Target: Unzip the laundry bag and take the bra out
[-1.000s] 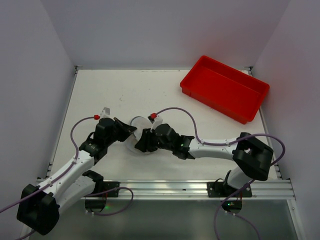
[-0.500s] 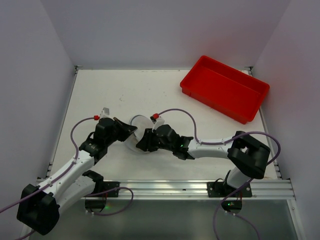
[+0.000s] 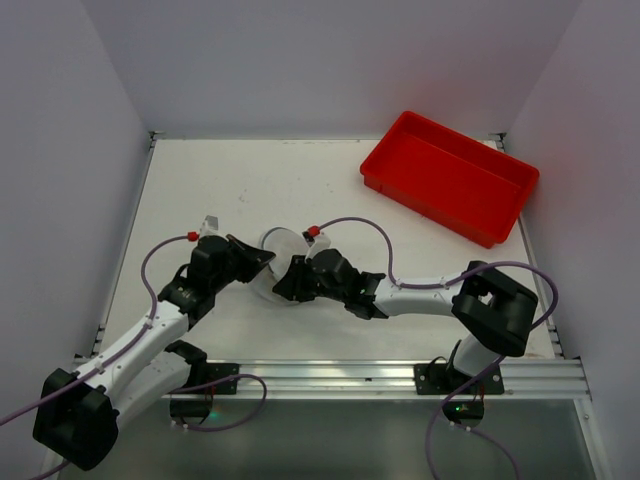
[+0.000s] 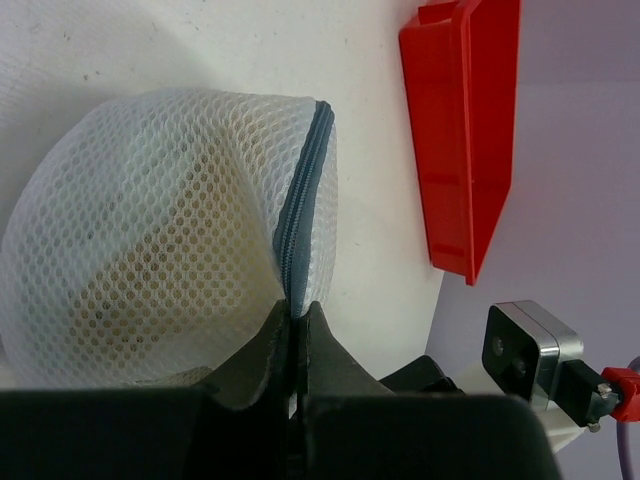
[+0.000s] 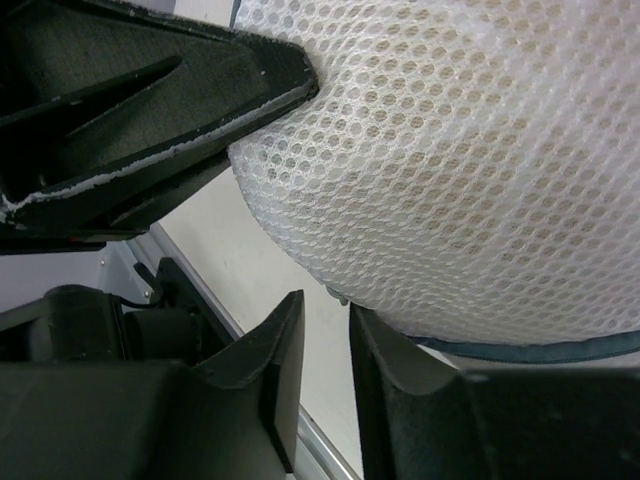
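Observation:
The laundry bag [image 3: 281, 252], a round white mesh case with a grey-blue rim zipper [image 4: 300, 200], lies between both grippers at the table's middle front. Through the mesh [image 4: 150, 230] the bra shows as a beige shape [image 4: 140, 290]. My left gripper [image 4: 297, 308] is shut on the zipper rim at the bag's left side [image 3: 262, 262]. My right gripper [image 5: 325, 305] sits under the bag's edge [image 5: 450, 170] with a narrow gap between its jaws. A small zipper pull [image 5: 340, 296] hangs just above that gap, not clamped. The left fingers [image 5: 150, 120] press the mesh in the right wrist view.
A red rectangular tray [image 3: 450, 175] stands at the back right and shows in the left wrist view [image 4: 460, 150]. A metal rail [image 3: 400, 375] runs along the near edge. White walls close in the table [image 3: 250, 180] on three sides.
The right gripper's jaws have narrowed, and the right arm has crept slightly left toward the bag. The left gripper keeps its hold on the rim.

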Robot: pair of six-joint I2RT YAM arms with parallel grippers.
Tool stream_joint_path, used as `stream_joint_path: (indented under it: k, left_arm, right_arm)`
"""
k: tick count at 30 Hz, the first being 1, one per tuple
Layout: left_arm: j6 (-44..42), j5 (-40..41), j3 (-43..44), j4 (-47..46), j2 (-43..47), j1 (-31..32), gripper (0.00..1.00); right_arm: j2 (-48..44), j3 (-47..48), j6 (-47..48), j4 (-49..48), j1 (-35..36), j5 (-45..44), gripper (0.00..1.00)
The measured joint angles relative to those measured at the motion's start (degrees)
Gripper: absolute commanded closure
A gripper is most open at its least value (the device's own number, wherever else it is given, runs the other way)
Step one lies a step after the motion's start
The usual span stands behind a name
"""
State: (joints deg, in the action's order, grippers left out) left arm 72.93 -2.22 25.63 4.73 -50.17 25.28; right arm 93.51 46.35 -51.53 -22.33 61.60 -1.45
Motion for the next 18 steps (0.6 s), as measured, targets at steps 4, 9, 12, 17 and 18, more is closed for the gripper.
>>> stream_joint_path:
  k: [4, 9, 12, 17, 18]
  left_arm:
    - [1.18, 0.52, -0.02, 0.0, 0.52, 0.35, 1.0]
    - [2.99, 1.27, -0.22, -0.02, 1.46, 0.68, 1.0]
    - [3.54, 1.57, -0.22, -0.2, 1.6, 0.68, 1.0]
    - [4.5, 1.68, -0.22, -0.83, 1.6, 0.68, 1.0]
    - [4.52, 1.81, -0.22, -0.87, 1.6, 0.68, 1.0]
  right_arm:
    - [0.0, 0.0, -1.31, -0.2, -0.07, -0.98, 0.66]
    - [0.0, 0.0, -2.75, -0.46, -0.07, -2.27, 0.71]
    - [0.0, 0.0, -3.06, -0.44, -0.07, -3.19, 0.76]
    - [0.0, 0.0, -3.26, -0.33, -0.13, -5.03, 0.94]
    - [0.0, 0.0, -3.3, -0.28, -0.13, -5.25, 0.96]
